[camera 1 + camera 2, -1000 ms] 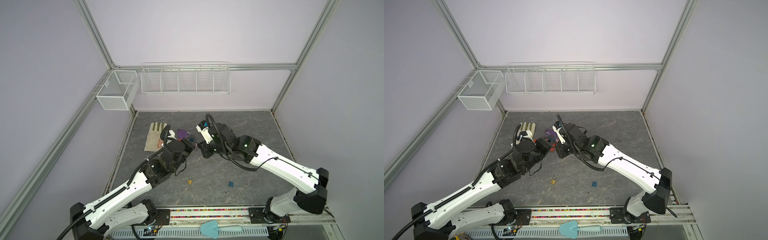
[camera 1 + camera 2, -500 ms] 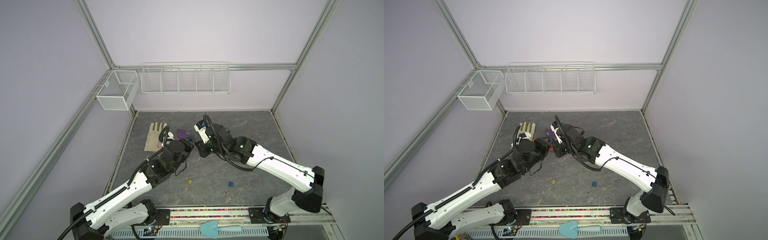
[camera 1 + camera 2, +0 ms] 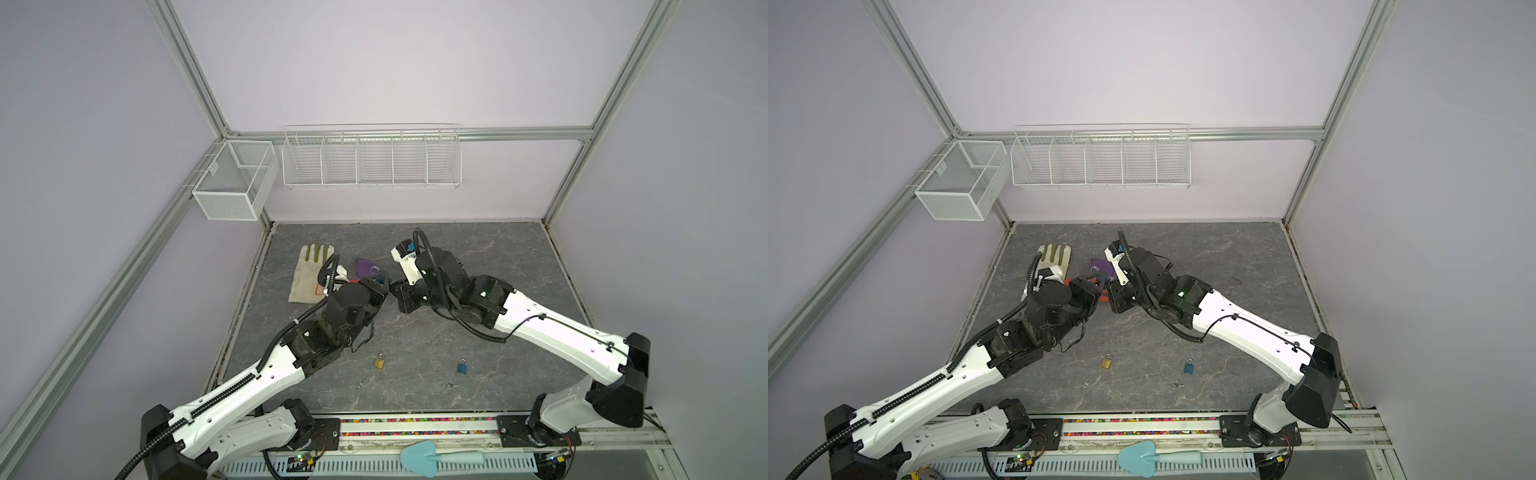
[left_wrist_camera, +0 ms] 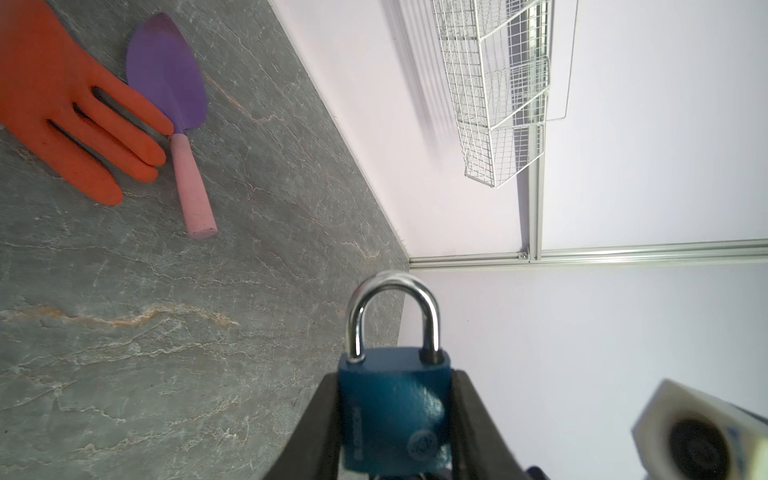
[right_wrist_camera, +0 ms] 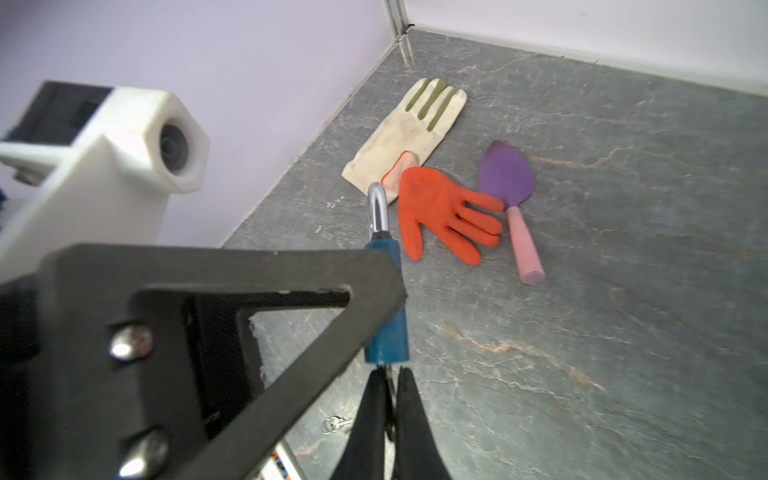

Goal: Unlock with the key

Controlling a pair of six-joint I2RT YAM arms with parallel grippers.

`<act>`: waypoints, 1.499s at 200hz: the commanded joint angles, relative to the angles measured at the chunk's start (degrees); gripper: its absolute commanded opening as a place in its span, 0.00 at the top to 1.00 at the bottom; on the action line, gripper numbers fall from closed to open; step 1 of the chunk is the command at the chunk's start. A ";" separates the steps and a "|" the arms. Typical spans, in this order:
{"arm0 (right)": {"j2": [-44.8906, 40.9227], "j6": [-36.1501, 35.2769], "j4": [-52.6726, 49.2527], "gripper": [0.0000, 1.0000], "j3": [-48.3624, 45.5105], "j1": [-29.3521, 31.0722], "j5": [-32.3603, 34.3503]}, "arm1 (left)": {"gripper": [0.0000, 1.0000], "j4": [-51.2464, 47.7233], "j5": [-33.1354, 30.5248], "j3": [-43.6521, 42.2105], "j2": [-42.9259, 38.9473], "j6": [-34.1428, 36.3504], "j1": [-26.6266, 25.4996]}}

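left hand (image 4: 395,384) is clamped on the blue padlock (image 4: 392,415), held up off the tabletop (image 4: 166,332) between its middle and far left corner. right hand (image 5: 390,388) is pinched shut on the key (image 5: 389,370) at the lock's underside. my worry: twist off-axis and the thin key slips or bends, or the lock pivots in the left grip.
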 commanded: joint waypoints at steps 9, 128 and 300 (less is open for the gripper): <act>-4.18 9.70 21.91 0.93 -3.20 -3.21 -15.29 | 1.00 7.45 10.73 -2.59 -1.95 5.93 -1.08; -9.09 23.45 36.98 0.93 -10.47 -7.52 -17.04 | 1.00 16.67 23.30 -4.61 -2.76 14.62 3.72; -13.63 2.05 6.70 0.45 -9.31 -6.79 1.80 | 1.00 -1.55 6.25 6.35 -3.82 41.15 4.57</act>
